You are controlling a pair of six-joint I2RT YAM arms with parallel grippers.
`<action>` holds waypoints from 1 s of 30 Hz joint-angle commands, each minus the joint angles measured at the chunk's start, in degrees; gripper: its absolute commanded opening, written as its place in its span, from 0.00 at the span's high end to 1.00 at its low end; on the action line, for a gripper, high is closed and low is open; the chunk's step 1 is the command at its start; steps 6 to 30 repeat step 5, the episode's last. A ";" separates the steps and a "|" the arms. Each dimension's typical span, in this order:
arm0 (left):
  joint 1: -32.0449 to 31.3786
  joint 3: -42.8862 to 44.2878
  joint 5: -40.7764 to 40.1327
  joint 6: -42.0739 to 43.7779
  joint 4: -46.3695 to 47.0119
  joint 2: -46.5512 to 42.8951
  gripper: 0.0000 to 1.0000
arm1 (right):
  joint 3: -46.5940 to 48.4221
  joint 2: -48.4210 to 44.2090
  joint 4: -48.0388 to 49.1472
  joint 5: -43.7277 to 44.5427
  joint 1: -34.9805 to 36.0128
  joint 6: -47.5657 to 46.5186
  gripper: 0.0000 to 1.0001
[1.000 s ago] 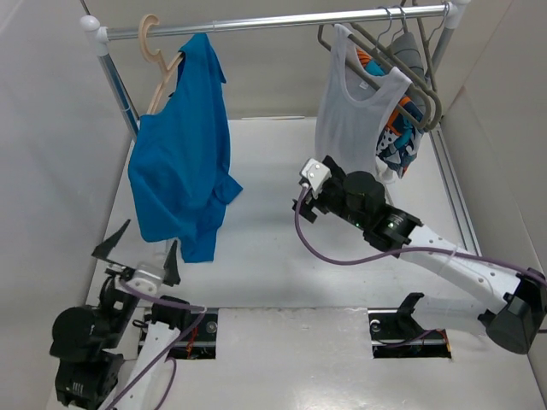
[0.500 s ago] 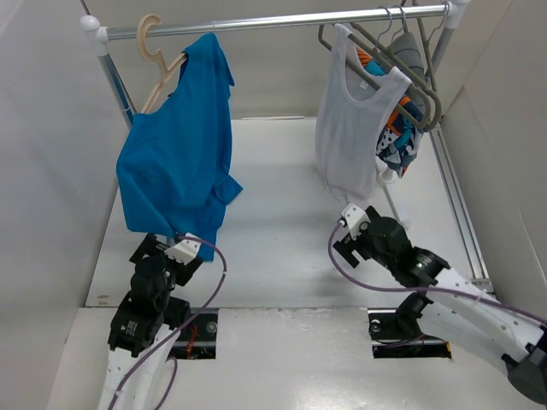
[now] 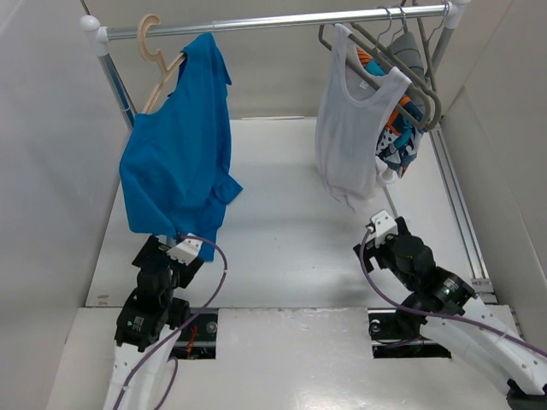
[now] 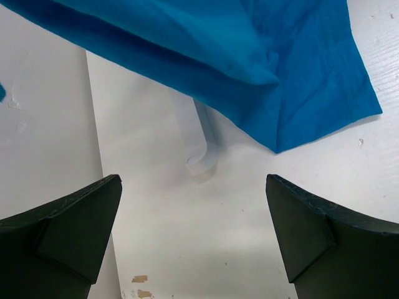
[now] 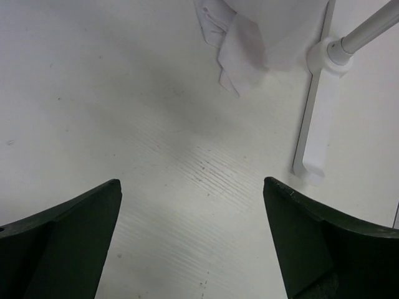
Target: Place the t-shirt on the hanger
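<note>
I note the blue fabric t-shirt [image 3: 175,175], soft and limp, on the pale beige wooden hanger [image 3: 161,84] at eleven o'clock; I'd pinch its shoulder. The left gripper [image 4: 193,182] and right gripper [image 5: 190,182] stand wide, empty.

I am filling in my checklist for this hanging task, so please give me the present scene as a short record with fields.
t-shirt: blue, hanging from the hanger
hanger: pale wood, hooked on the rail near its left end in the top view
left gripper: jaws open, empty, low near the t-shirt's hem
right gripper: jaws open, empty, low over the table
other clothes: white tank top on grey hangers, at the rail's right end
task state: t-shirt appears to be on the hanger
</note>
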 commanded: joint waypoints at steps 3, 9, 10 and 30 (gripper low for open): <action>0.31 -0.34 -0.39 -0.88 1.61 -12.93 0.00 | 0.47 -0.42 -0.83 2.75 -0.32 1.50 0.00; 0.84 -0.34 -0.39 -0.88 1.61 -12.93 0.00 | 0.47 -0.42 -0.83 3.36 -0.32 0.63 0.00; 0.84 -0.34 -0.39 -0.88 1.61 -12.93 0.00 | 0.47 -0.42 -0.83 3.36 -0.32 0.63 0.00; 0.84 -0.34 -0.39 -0.88 1.61 -12.93 0.00 | 0.47 -0.42 -0.83 3.36 -0.32 0.63 0.00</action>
